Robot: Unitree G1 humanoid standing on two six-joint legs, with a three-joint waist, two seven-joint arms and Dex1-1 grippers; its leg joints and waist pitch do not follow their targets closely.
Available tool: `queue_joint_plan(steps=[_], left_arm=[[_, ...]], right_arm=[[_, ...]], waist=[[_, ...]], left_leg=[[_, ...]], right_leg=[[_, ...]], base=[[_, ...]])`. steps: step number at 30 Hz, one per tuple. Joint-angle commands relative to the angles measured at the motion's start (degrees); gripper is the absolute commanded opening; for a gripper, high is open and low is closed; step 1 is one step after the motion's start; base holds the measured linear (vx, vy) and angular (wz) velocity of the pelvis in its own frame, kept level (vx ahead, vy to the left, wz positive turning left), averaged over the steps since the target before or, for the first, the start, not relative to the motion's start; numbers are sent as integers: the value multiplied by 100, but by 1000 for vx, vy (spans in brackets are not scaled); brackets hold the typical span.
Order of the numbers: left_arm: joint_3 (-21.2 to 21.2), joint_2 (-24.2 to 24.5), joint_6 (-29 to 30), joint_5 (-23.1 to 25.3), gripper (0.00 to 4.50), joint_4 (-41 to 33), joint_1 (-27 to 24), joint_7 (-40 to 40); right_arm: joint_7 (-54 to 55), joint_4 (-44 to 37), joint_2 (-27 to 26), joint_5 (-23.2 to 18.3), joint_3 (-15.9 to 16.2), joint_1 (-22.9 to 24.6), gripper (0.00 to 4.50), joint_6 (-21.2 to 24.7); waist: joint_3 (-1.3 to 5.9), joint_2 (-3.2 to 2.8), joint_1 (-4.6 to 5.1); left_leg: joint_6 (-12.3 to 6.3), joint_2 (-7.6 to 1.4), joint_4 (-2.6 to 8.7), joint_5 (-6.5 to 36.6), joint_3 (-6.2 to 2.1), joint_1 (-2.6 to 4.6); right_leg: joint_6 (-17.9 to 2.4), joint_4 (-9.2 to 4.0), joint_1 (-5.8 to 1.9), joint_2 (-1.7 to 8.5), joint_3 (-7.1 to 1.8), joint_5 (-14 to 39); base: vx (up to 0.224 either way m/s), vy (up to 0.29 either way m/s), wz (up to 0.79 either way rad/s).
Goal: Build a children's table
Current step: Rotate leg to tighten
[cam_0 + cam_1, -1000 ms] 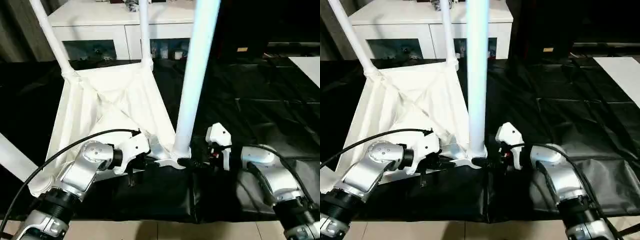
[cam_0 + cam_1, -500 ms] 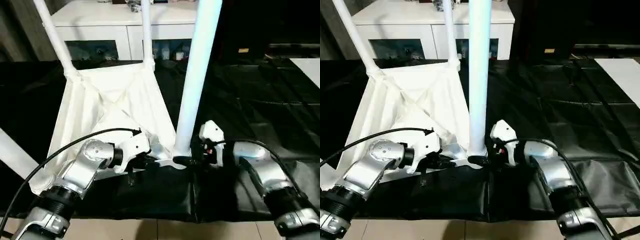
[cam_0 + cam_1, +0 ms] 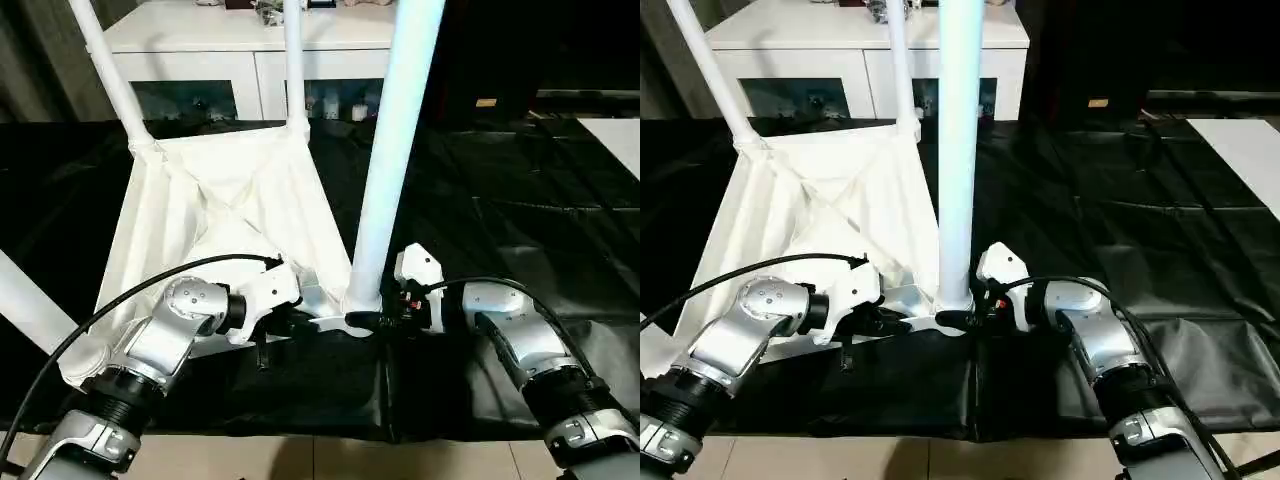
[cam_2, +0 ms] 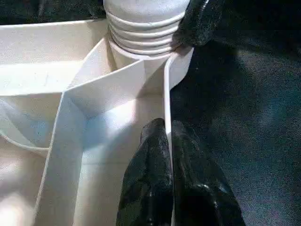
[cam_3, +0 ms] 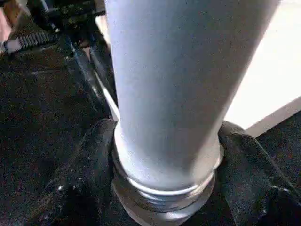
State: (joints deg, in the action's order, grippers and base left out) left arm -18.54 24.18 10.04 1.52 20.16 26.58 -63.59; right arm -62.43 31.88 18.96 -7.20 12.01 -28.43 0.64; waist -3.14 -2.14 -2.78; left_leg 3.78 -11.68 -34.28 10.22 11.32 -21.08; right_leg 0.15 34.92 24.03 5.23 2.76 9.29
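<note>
The white children's table top [image 3: 220, 215] lies upside down on black cloth, ribs showing, with legs standing up from its corner sockets. The near right leg [image 3: 390, 150] rises from the socket closest to me. My left gripper [image 3: 305, 322] is shut on the top's thin rim wall [image 4: 165, 94] just beside that socket, one finger on each side of it. My right gripper [image 3: 372, 320] clasps the ribbed foot of that leg [image 5: 164, 183] from the right, its fingers [image 5: 84, 160] pressed against both sides. Two more legs [image 3: 293, 60] stand at the far corners, and a fourth [image 3: 25, 300] slants out at the left.
A white cabinet [image 3: 250, 30] with dark glass doors stands behind the table. Wrinkled black cloth [image 3: 500, 200] covers the floor to the right. A flat white board [image 3: 620, 130] shows at the right edge, and pale floor tiles [image 3: 300, 460] lie along the near edge.
My right gripper has moved left and closed around the foot of the near right leg. The left gripper has kept its hold on the rim.
</note>
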Motion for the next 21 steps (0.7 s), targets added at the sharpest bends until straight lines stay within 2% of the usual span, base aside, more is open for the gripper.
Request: queue_joint_plan(steps=[1, 2, 4, 6, 7, 8, 9, 10, 11, 12, 14, 15, 16, 17, 19, 21], left_arm=[[150, -171, 55, -50, 0, 108, 114, 327], [156, -187, 65, -50, 0, 119, 118, 351], [240, -511, 334, 1, 0, 333, 245, 842], [245, -632, 389, 77, 0, 448, 322, 1076], [241, -714, 416, 152, 0, 540, 389, 1262], [244, -815, 455, 227, 0, 647, 470, 1484], [292, -1042, 567, 338, 0, 862, 633, 1971], [336, -1182, 676, 370, 0, 971, 724, 2237], [361, -1269, 748, 383, 0, 1039, 781, 2408], [398, -1373, 848, 430, 0, 1126, 846, 2681], [382, -1569, 829, 598, 0, 1371, 977, 3189], [366, -1645, 796, 669, 0, 1468, 1021, 3369], [357, -1655, 789, 677, 0, 1480, 1026, 3375], [295, -1727, 710, 712, 0, 1552, 1040, 3372], [219, -1690, 570, 700, 0, 1479, 989, 3108], [173, -1634, 495, 695, 0, 1397, 946, 2925]], right_arm=[[698, 95, -227, -198, -388, -97, 272, 208], [736, 98, -242, -202, -401, -93, 272, 222], [1398, 102, -540, -194, -558, 16, 272, 424], [1713, 77, -668, -151, -596, 60, 272, 531], [1977, 64, -754, -70, -600, 82, 272, 578], [2298, 60, -852, 33, -607, 101, 272, 622], [2904, 61, -1043, 216, -628, 139, 272, 742], [3290, 65, -1137, 378, -617, 161, 272, 780], [3537, 72, -1202, 496, -616, 173, 272, 797], [3810, 77, -1279, 612, -618, 190, 272, 831], [4335, 65, -1479, 832, -593, 231, 272, 796], [4482, 53, -1557, 905, -561, 247, 272, 756], [4470, 47, -1560, 927, -530, 248, 272, 728], [4293, -39, -1606, 976, -359, 274, 272, 495], [4032, -235, -1624, 725, -438, 327, 272, 372], [3911, -340, -1605, 589, -502, 344, 328, 313]], waist=[[394, 118, -27], [388, 122, -17], [384, 119, 4], [394, 130, 4], [388, 127, 16], [379, 128, 15], [392, 121, 20], [364, 116, 31], [376, 127, 19], [379, 129, 28], [377, 123, 17], [382, 132, 17], [384, 137, 10], [386, 115, 2], [398, 109, -14], [412, 98, -30]], left_leg=[[-289, -90, 396, 1401, -62, 28], [-270, -84, 396, 1414, -60, 27], [-196, -80, 407, 1452, -64, 37], [-172, -74, 407, 1447, -78, 31], [-179, -74, 412, 1440, -76, 20], [-157, -68, 409, 1482, -67, 43], [-131, -62, 411, 1471, -74, 36], [-77, -55, 415, 1544, -58, 59], [-49, -47, 410, 1566, -61, 78], [-39, -46, 427, 1540, -79, 42], [-63, -37, 417, 1649, -75, 68], [-79, -28, 424, 1662, -80, 58], [-100, -26, 431, 1650, -88, 45], [-117, -26, 431, 1670, -93, 48], [-205, -27, 436, 1652, -98, 29], [-271, -37, 432, 1599, -94, 32]], right_leg=[[-1285, -422, -289, 218, -166, 1667], [-1266, -430, -288, 214, -168, 1719], [-1200, -444, -277, 217, -173, 1868], [-1145, -449, -297, 226, -166, 1934], [-1126, -457, -289, 220, -169, 1942], [-1077, -487, -263, 214, -173, 2032], [-1059, -475, -280, 216, -171, 2021], [-1022, -507, -230, 189, -176, 2140], [-989, -519, -238, 203, -173, 2212], [-962, -508, -265, 211, -168, 2237], [-902, -538, -238, 204, -170, 2328], [-855, -547, -243, 202, -174, 2366], [-823, -551, -254, 205, -172, 2349], [-816, -552, -247, 207, -173, 2344], [-832, -547, -265, 208, -176, 2155], [-893, -526, -261, 208, -185, 1954]], base=[[0, 0, 0], [0, 0, 0], [0, 0, 0], [0, 0, 0], [0, 0, 0], [0, 0, 0], [0, 0, 0], [0, 0, 0], [0, 0, 0], [0, 0, 0], [0, 0, 0], [0, 0, 0], [0, 0, 0], [0, 0, 0], [0, 0, 0], [0, 0, 0]])
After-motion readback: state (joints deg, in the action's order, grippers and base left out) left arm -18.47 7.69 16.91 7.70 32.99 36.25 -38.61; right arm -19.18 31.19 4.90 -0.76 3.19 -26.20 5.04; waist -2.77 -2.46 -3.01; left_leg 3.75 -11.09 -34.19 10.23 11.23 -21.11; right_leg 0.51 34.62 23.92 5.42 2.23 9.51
